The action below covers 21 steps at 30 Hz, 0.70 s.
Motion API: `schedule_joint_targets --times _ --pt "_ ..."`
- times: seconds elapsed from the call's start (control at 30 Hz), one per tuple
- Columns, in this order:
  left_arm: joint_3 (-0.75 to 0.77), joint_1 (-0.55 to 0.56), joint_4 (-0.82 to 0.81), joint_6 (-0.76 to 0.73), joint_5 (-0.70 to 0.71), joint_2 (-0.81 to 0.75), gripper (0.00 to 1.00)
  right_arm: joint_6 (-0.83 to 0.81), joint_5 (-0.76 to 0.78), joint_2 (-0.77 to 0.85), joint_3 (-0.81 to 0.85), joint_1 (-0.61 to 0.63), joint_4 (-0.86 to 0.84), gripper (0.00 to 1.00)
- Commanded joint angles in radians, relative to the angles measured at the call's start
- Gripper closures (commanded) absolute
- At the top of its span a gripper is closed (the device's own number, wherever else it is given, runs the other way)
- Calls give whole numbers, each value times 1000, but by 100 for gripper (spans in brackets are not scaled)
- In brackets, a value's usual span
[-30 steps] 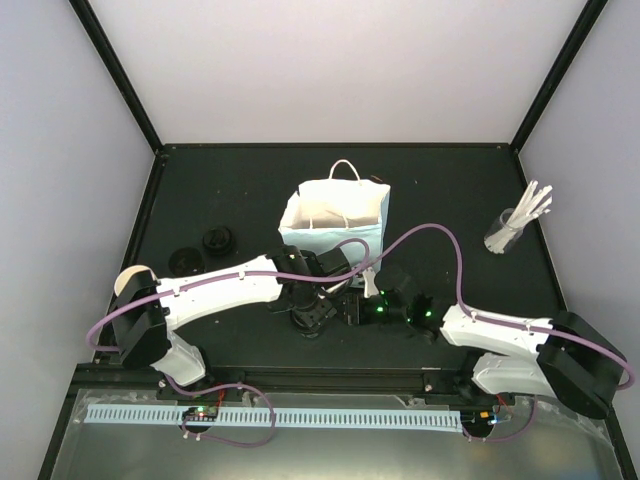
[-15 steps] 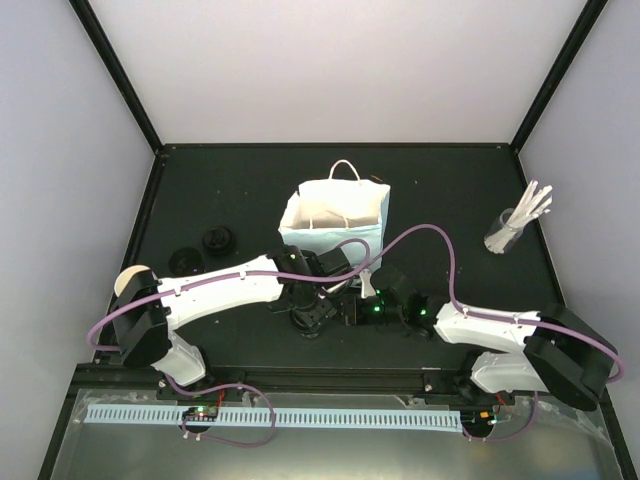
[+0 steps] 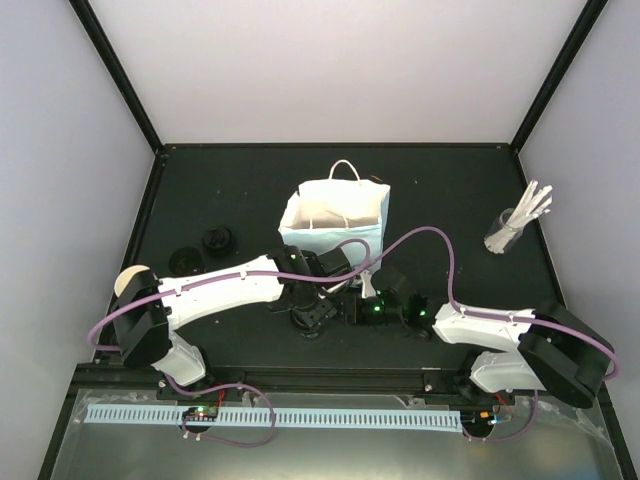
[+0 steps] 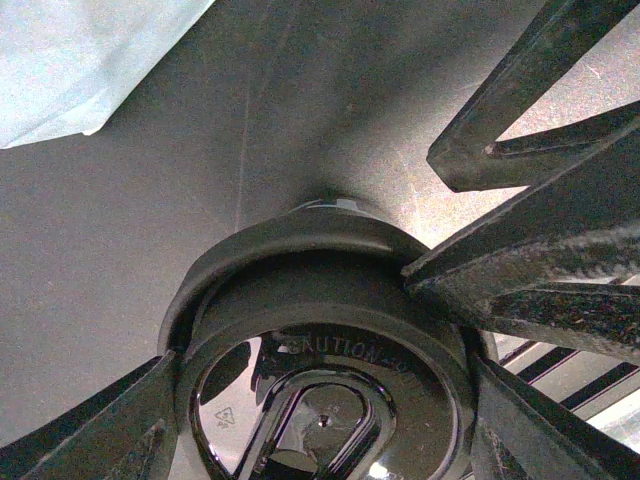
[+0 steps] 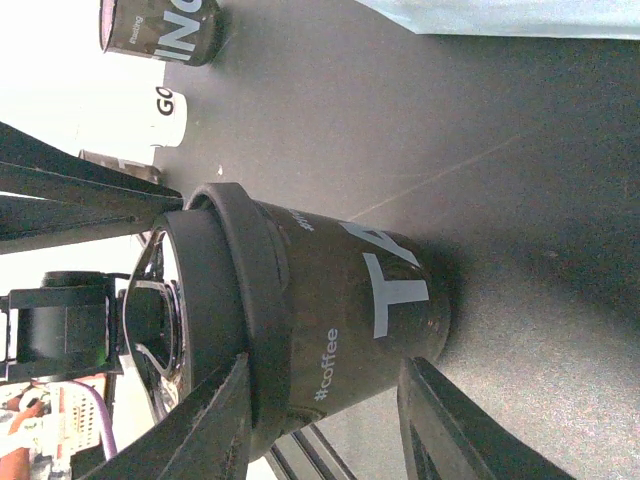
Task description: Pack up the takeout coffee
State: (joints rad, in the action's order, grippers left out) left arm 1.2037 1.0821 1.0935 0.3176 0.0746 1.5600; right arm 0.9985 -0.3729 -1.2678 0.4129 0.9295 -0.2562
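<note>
A dark paper cup with white lettering and a black lid stands on the black table just in front of the bag. My left gripper comes down from above and is shut on the lid's rim, one finger on each side. In the top view this gripper hides the cup. My right gripper faces the cup's side, turned so one finger is at lid height and the other near the base. Its jaws are apart, with the tips at the cup wall. It shows in the top view.
The light-blue paper bag stands open just behind the cup. Two more cups sit at the left of the table. A clear glass of white sticks stands far right.
The right arm has slid left, bringing its gripper closer to the cup. The left arm and the cup have stayed put.
</note>
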Motion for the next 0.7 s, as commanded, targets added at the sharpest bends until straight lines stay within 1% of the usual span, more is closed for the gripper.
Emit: schedule_joint_targets --times 0.0,0.27,0.67 --pt "-80 7 -75 -2 -85 109 25 18 43 -36 -44 3 132 58" --pt "-93 8 -87 3 -104 130 25 19 54 -37 -64 3 158 58" --pt "-133 9 -123 23 -128 146 25 -12 59 -30 -50 3 184 58"
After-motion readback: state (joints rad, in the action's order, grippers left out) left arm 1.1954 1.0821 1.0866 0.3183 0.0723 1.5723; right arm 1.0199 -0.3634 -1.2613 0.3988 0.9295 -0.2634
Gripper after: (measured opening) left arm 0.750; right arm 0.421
